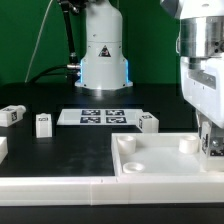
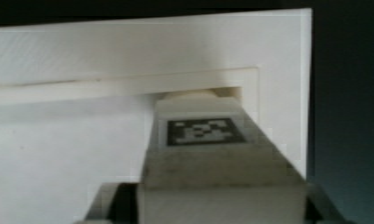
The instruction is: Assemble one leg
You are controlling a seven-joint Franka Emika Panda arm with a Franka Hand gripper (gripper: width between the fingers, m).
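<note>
Leg (image 2: 205,150), long axis apparently upright over tray (image 1: 160,160), gripped by jaws (image 2: 205,205).

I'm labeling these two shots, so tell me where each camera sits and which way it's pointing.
Exterior view: low beside the black table, looking level across the tray-like piece, loose legs and the marker board toward the arm's base; the hand shows at the exterior view's right.
Wrist view: on the wrist, looking along the hand at the leg it grips against the tray-like piece.
Shared: hand, leg, tray-like piece.
</note>
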